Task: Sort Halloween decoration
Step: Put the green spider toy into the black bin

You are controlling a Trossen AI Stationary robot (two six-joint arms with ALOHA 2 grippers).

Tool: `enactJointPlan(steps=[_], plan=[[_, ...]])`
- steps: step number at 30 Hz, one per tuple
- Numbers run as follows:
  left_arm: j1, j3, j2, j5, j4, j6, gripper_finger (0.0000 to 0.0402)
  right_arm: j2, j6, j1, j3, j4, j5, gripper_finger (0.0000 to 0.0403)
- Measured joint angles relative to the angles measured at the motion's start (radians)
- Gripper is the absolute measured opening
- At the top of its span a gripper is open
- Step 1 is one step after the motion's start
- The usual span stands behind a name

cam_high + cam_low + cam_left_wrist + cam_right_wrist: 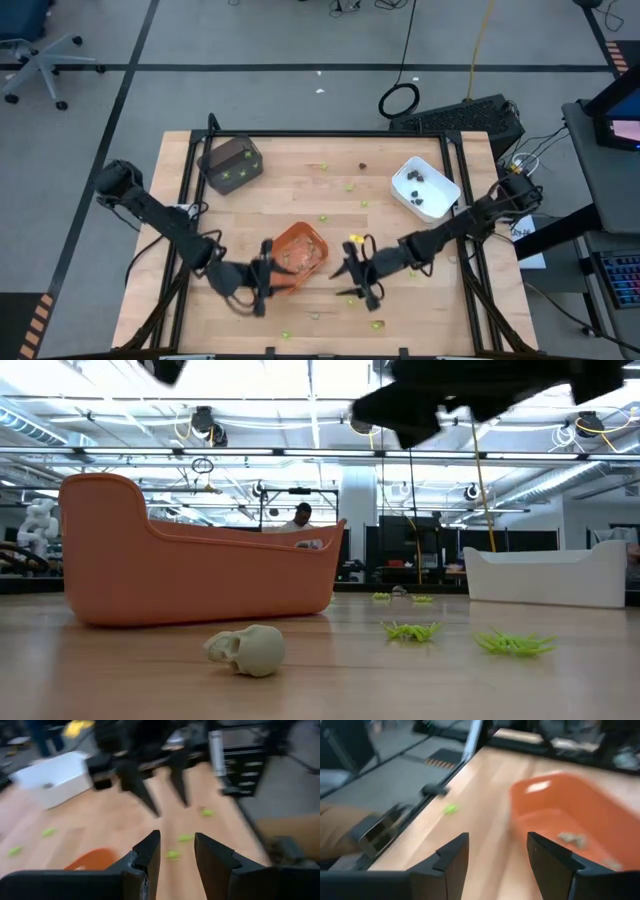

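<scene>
Two apparently empty hands point(262, 277) point(360, 277) flanking orange tray point(312, 238)

I am working over a light wooden table point(300, 195) with a black frame along its edges. Lying directly on it are three trays: a dark grey tray point(231, 164) sitting at the far left corner, a white tray point(425, 187) sitting toward the far right, and an orange tray point(298, 257) resting near the middle of the near half. Lime-green pieces point(351, 186) are lying scattered across the bare wood, a dark brown piece point(362, 167) is sitting between the grey and white trays, and a tan-grey skull point(248, 649) is lying just in front of the orange tray.
</scene>
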Motion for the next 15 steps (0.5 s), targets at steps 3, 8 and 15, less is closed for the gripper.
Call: enactJointPlan(steps=[3, 8, 15], plan=[[-0.044, 0.074, 0.066, 0.046, -0.04, 0.022, 0.0118, 0.007, 0.033, 0.042, 0.0, -0.025, 0.0, 0.0183], [-0.094, 0.2, 0.219, 0.129, -0.036, 0.057, 0.0118, 0.014, 0.085, 0.105, -0.001, -0.031, 0.004, 0.0183], [-0.148, 0.315, 0.366, 0.025, -0.061, 0.048, 0.0118, 0.015, 0.237, 0.192, -0.001, -0.153, 0.14, 0.0183]])
